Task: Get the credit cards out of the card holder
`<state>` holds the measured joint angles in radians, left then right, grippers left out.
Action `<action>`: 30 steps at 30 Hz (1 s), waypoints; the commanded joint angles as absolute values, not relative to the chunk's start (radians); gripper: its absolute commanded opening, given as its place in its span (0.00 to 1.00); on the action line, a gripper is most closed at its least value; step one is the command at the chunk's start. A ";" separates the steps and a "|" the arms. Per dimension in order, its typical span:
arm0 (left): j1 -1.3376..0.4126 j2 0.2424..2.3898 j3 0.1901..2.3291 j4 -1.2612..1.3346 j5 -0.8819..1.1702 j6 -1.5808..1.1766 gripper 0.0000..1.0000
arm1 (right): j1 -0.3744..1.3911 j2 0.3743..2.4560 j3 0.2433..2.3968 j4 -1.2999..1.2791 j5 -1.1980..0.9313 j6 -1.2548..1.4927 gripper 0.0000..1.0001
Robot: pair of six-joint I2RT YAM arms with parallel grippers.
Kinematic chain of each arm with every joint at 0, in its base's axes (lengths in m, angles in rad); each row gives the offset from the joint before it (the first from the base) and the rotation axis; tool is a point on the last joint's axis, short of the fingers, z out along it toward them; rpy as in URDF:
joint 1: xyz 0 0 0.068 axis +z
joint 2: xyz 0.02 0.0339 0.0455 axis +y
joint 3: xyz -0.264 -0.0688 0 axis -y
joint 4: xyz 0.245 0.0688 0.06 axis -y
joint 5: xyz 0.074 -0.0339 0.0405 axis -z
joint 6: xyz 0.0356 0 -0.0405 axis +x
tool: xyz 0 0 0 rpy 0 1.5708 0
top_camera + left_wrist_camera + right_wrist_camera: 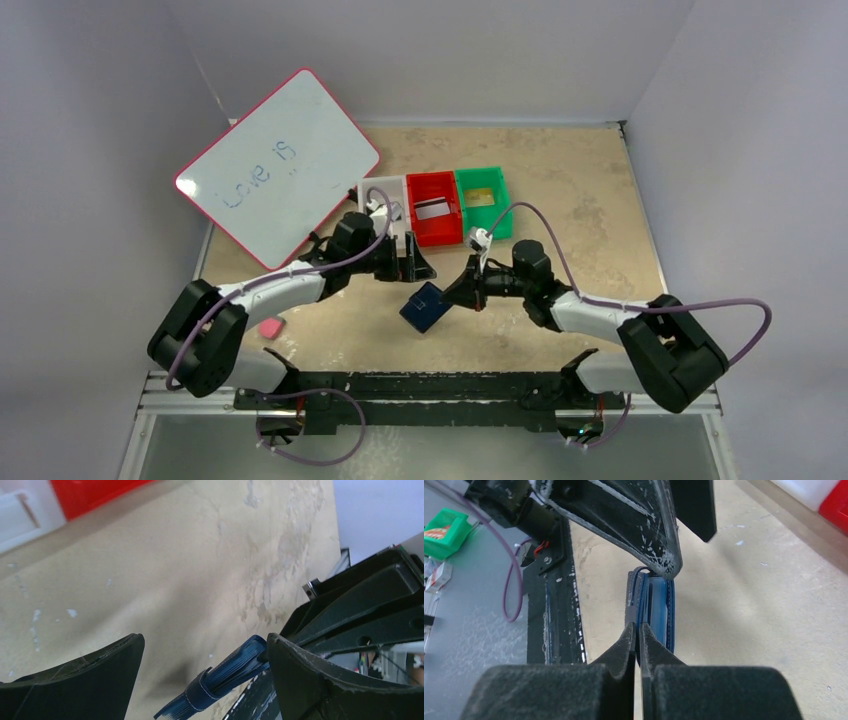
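The navy card holder is held edge-up just above the table in the middle. My right gripper is shut on one thin flap of it; the light blue pockets show beside the pads. My left gripper is open just above and left of the holder; in its wrist view the holder lies low between the open fingers, close to the right one. A silver-grey card lies in the red bin. A gold-tan card lies in the green bin. No black card shows.
A white bin stands left of the red one, partly behind my left arm. A pink-framed whiteboard leans at the back left. A pink eraser lies near the left arm's base. The table's front rail is in front of the holder.
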<state>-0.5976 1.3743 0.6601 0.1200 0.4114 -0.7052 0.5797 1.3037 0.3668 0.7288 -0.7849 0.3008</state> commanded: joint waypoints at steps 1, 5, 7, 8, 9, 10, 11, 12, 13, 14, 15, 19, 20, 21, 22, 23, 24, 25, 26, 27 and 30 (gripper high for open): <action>-0.598 1.378 0.644 0.297 0.598 -0.648 0.92 | 0.591 1.255 0.335 0.925 -0.865 0.269 0.00; -0.598 1.363 0.627 0.349 0.678 -0.662 0.90 | 0.591 1.255 0.347 0.896 -0.893 0.236 0.00; -0.598 1.369 0.624 0.340 0.718 -0.661 0.88 | 0.591 1.260 0.352 0.888 -0.919 0.225 0.00; -0.598 1.375 0.622 0.331 0.741 -0.662 0.88 | 0.591 1.261 0.354 0.893 -0.927 0.227 0.00; -0.599 1.381 0.623 0.322 0.763 -0.664 0.86 | 0.591 1.264 0.355 0.899 -0.939 0.233 0.00; -0.600 1.387 0.619 0.334 0.780 -0.675 0.83 | 0.591 1.267 0.358 0.903 -0.951 0.235 0.00; -0.603 1.388 0.610 0.373 0.798 -0.700 0.82 | 0.591 1.269 0.361 0.904 -0.962 0.236 0.00; -0.604 1.385 0.595 0.428 0.817 -0.751 0.82 | 0.591 1.271 0.366 0.901 -0.974 0.237 0.00; -0.604 1.376 0.588 0.452 0.827 -0.769 0.81 | 0.591 1.273 0.369 0.897 -0.987 0.243 0.00; -0.604 1.363 0.588 0.436 0.826 -0.761 0.80 | 0.591 1.272 0.368 0.901 -0.995 0.251 0.00; -0.608 1.347 0.590 0.411 0.823 -0.750 0.80 | 0.590 1.271 0.367 0.912 -1.004 0.262 0.00; -0.617 1.289 0.617 0.295 0.811 -0.714 0.77 | 0.589 1.261 0.359 0.969 -1.027 0.306 0.00; -0.623 1.270 0.625 0.253 0.801 -0.693 0.76 | 0.589 1.260 0.360 0.972 -1.029 0.311 0.00; -0.629 1.255 0.632 0.223 0.794 -0.676 0.76 | 0.589 1.261 0.362 0.975 -1.031 0.314 0.00; -0.634 1.245 0.638 0.193 0.790 -0.665 0.74 | 0.589 1.263 0.363 0.980 -1.033 0.320 0.00; -0.637 1.236 0.648 0.158 0.784 -0.649 0.72 | 0.589 1.271 0.365 0.990 -1.037 0.330 0.00; -0.638 1.233 0.655 0.122 0.776 -0.632 0.70 | 0.589 1.276 0.365 1.003 -1.042 0.342 0.00; -0.643 1.228 0.663 0.092 0.769 -0.616 0.66 | 0.589 1.282 0.366 1.017 -1.043 0.350 0.00; -0.645 1.226 0.669 0.071 0.755 -0.607 0.62 | 0.589 1.290 0.368 1.023 -1.045 0.360 0.00; -0.648 1.226 0.673 0.055 0.744 -0.601 0.59 | 0.589 1.299 0.369 1.043 -1.046 0.375 0.00; -0.666 1.235 0.689 0.013 0.728 -0.584 0.50 | 0.589 1.322 0.374 1.095 -1.054 0.431 0.00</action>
<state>-0.6468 1.2434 0.6380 0.1017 0.7574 -0.6514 0.5846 1.3006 0.3325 0.9550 -1.0134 0.3531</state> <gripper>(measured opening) 0.544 0.012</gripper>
